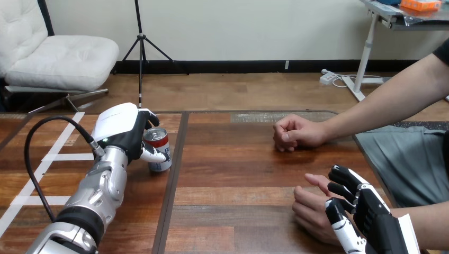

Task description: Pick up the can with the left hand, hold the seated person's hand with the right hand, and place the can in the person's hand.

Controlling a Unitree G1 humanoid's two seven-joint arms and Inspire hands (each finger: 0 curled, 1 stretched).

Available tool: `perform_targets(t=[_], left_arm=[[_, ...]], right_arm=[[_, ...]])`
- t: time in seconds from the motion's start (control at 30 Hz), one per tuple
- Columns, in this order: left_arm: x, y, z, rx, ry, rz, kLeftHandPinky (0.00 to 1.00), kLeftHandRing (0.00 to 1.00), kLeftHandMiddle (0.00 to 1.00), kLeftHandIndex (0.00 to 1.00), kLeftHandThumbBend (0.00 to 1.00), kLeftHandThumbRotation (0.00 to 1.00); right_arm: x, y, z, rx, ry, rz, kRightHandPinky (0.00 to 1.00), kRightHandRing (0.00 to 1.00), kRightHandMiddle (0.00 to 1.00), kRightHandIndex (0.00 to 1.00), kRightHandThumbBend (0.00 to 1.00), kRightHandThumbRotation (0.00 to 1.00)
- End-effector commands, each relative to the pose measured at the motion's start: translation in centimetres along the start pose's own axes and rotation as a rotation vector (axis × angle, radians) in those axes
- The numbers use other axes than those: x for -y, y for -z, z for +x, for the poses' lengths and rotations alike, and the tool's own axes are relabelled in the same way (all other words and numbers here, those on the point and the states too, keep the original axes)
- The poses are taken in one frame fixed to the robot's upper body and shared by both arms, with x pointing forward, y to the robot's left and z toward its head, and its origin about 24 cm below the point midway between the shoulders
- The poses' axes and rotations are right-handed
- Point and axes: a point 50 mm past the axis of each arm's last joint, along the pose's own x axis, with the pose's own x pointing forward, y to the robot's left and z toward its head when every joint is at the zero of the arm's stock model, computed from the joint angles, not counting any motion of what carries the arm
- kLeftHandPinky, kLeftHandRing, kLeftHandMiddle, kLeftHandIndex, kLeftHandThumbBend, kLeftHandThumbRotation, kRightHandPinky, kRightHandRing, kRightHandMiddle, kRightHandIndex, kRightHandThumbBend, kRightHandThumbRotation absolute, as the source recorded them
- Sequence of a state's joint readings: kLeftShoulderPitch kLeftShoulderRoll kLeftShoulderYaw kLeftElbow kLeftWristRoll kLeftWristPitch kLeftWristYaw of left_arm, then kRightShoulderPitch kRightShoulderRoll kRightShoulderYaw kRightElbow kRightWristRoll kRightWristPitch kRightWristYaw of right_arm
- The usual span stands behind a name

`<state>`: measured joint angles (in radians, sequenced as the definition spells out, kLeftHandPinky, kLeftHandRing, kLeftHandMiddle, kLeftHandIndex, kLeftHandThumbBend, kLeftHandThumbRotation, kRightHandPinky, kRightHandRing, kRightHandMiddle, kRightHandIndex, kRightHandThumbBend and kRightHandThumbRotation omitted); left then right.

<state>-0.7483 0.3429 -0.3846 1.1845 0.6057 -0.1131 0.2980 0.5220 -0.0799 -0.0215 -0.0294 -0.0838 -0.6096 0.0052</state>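
Note:
A red, white and blue can (159,150) stands upright on the wooden table (238,174) at the left. My left hand (124,129) is shut on it, thumb across its front and fingers round its back. At the bottom right, the person's hand (310,209) rests on the table with its fingers loosely bent. My right hand (370,217) hovers open above the table by its wrist side, not holding it. The person's other hand (294,132) rests as a fist farther back on the table.
White tape lines (58,157) mark the table's left part. A dark seam (174,174) runs front to back just right of the can. Bare wood lies between the can and the person's hands.

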Motion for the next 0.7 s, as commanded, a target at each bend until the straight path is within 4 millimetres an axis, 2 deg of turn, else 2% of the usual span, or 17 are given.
perform_targets(t=[0.0,0.67], left_arm=[[-2.61,-1.86,1.26,0.056,-0.068,0.037,0.58,0.69,0.73,0.71,0.79,0.00],[-2.69,-2.01,1.44,0.053,-0.047,0.057,0.65,0.75,0.78,0.77,0.78,0.01]], right_arm=[[-0.37,-0.91,1.01,0.071,-0.006,0.013,0.77,0.83,0.85,0.83,0.52,0.63],[-0.47,-0.87,0.90,0.068,-0.002,0.026,0.77,0.83,0.85,0.83,0.53,0.63]])
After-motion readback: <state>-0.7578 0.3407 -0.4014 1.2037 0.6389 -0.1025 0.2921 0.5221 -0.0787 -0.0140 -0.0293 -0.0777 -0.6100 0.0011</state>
